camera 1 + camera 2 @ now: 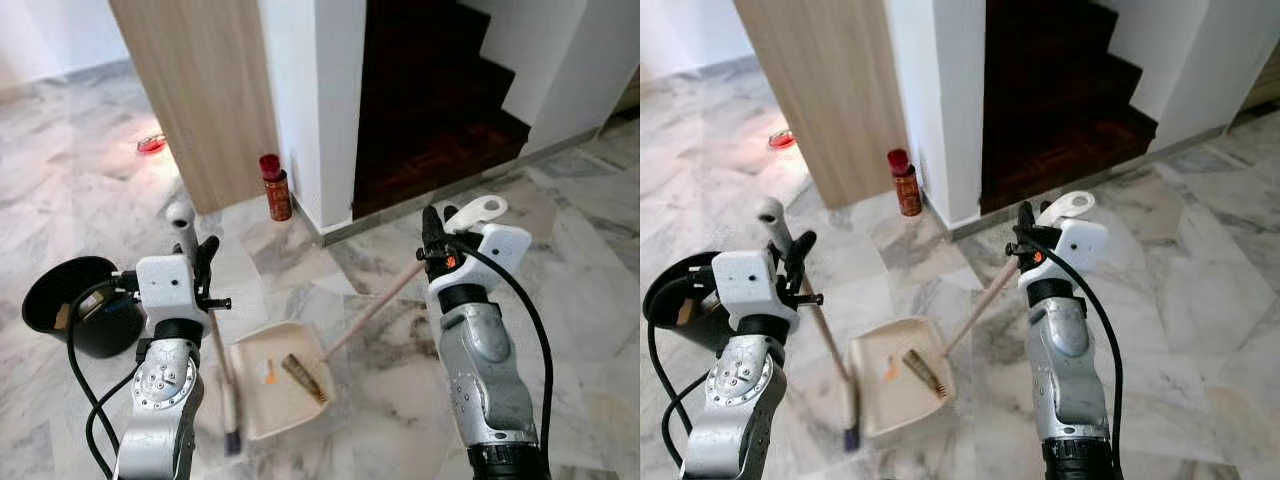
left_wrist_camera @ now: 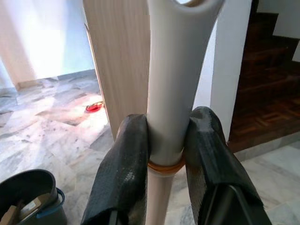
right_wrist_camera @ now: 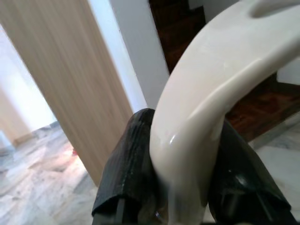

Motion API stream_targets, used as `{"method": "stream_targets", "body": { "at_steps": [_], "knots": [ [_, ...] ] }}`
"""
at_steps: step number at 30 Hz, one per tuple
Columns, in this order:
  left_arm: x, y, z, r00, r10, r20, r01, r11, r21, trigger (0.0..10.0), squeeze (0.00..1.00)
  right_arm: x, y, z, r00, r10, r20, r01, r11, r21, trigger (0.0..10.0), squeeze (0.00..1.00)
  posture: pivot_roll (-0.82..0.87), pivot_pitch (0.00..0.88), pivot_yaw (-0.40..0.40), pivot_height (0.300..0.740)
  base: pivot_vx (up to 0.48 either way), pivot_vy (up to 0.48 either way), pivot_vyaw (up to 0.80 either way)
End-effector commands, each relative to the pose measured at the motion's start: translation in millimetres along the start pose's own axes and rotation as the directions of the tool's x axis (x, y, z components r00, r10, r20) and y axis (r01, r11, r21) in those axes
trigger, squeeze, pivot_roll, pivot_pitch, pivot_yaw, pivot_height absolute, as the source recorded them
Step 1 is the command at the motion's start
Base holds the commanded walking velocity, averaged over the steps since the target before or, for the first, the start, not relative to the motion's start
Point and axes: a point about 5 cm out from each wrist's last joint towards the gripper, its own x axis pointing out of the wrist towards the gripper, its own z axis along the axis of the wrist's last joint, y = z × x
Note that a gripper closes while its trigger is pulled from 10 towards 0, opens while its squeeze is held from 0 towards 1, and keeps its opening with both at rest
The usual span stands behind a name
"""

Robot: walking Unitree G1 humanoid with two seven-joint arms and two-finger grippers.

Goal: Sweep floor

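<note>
The marble floor [image 1: 560, 300] spreads pale and veined across the scene, running up to a light wooden panel [image 1: 200, 90] and a white wall [image 1: 325, 100], with dark wooden steps [image 1: 430, 100] rising in the recess beyond. A black bucket [image 1: 70, 305] stands on the floor at the robot's left, and the left wrist view shows scraps of cardboard inside it.

Between the two arms a cream dustpan [image 1: 275, 380] lies flat on the floor, holding a small brown strip of debris [image 1: 303, 377] and an orange speck. Its long tan handle [image 1: 375, 305] slants up to the right end effector [image 1: 437, 235], whose black fingers [image 3: 124, 180] are clamped on the white grip at the top of the handle.

The left end effector [image 1: 200, 262] is closed around the white upper shaft of the broom [image 1: 218, 345], fingers [image 2: 119, 173] pressed to either side just above an orange ring; the stick runs down beside the dustpan to a dark head resting on the floor.

A red spray can [image 1: 274, 187] stands upright at the foot of the white wall, and a small red object [image 1: 151, 144] lies on the floor farther back.
</note>
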Motion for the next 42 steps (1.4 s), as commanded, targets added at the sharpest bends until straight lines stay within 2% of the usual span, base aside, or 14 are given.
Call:
{"method": "stream_targets", "body": {
  "at_steps": [1, 6, 42],
  "knots": [
    [1.5, 4.6, 8.4, 0.999, 0.011, 0.042, -0.011, 1.000, 0.004, 10.0, 0.00, 4.4, 7.5, 15.8, 0.997, 0.017, 0.072, -0.018, 1.000, 0.007, 10.0, 0.00, -0.08, 0.087, 0.043, 0.740, 0.000, 0.300, 0.45],
    [1.6, 5.4, 8.6, 0.999, 0.002, 0.038, -0.002, 1.000, 0.007, 10.0, 0.00, 0.6, 3.5, 13.1, 0.998, -0.005, 0.066, 0.004, 1.000, 0.013, 10.0, 0.00, -0.07, 0.091, 0.056, 0.740, 0.000, 0.302, 0.27],
    [-0.2, 2.8, 10.2, 0.999, -0.003, 0.042, 0.002, 1.000, 0.018, 10.0, 0.00, 2.2, 10.6, 10.4, 0.998, 0.033, 0.051, -0.035, 0.998, 0.043, 10.0, 0.00, -0.04, 0.087, 0.048, 0.740, 0.000, 0.307, 0.00]
  ]
}}
